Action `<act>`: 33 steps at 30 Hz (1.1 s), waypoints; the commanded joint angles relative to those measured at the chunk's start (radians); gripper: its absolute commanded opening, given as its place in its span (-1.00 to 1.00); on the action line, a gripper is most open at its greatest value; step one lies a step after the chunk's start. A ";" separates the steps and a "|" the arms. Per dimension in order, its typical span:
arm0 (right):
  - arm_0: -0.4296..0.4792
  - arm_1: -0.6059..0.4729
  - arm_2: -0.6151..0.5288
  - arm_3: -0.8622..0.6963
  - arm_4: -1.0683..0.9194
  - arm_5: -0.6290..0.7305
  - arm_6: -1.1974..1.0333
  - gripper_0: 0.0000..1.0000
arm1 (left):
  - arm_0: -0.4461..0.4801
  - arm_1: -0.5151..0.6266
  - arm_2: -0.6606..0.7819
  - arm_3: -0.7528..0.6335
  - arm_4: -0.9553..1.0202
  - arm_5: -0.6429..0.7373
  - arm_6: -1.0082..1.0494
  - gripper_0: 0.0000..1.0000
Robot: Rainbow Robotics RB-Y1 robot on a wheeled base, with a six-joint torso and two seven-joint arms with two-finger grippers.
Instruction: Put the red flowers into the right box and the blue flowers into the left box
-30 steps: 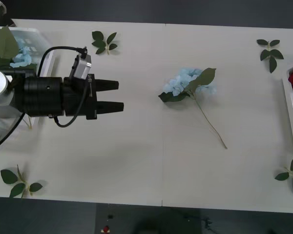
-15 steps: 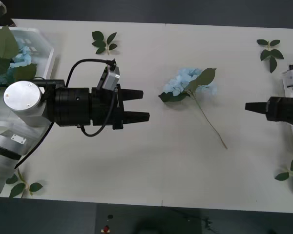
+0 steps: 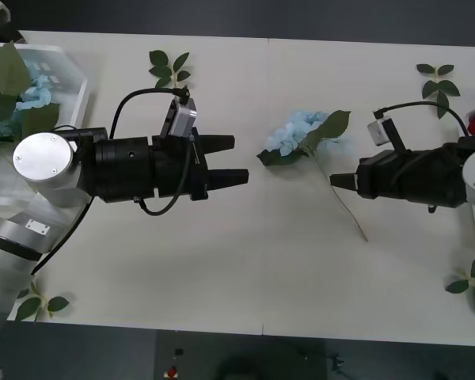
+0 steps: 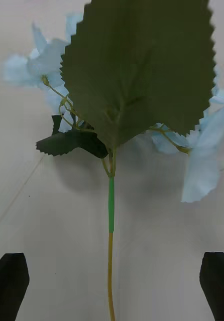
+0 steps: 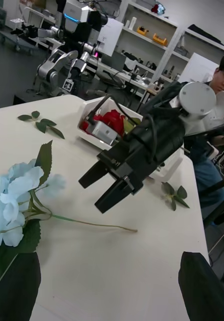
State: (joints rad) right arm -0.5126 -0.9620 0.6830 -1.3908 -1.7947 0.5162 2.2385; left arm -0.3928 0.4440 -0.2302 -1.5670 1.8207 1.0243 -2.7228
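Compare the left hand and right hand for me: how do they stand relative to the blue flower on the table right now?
The left hand sits on the bloom side of the blue flower, short of the petals; the right hand is at the stem side, its tips right by the stem. The left hand is more plainly spread in the front view than the right hand. Both are open, empty, and point toward the flower.

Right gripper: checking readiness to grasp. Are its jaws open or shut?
Open: the right gripper shows jaws spread either side of the blue flower stem.

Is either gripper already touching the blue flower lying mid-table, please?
No: the blue flower lies free between the left gripper and right gripper.
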 commanded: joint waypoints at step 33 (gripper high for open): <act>-0.190 0.147 0.105 0.151 -0.301 -0.110 0.015 -1.00 | -0.026 -0.021 0.083 -0.234 -0.212 0.077 0.318 0.58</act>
State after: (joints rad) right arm -0.6754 -0.7635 0.8339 -1.1803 -2.0591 0.3896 2.2386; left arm -0.4080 0.4357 -0.1535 -1.7366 1.6311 1.0995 -2.4360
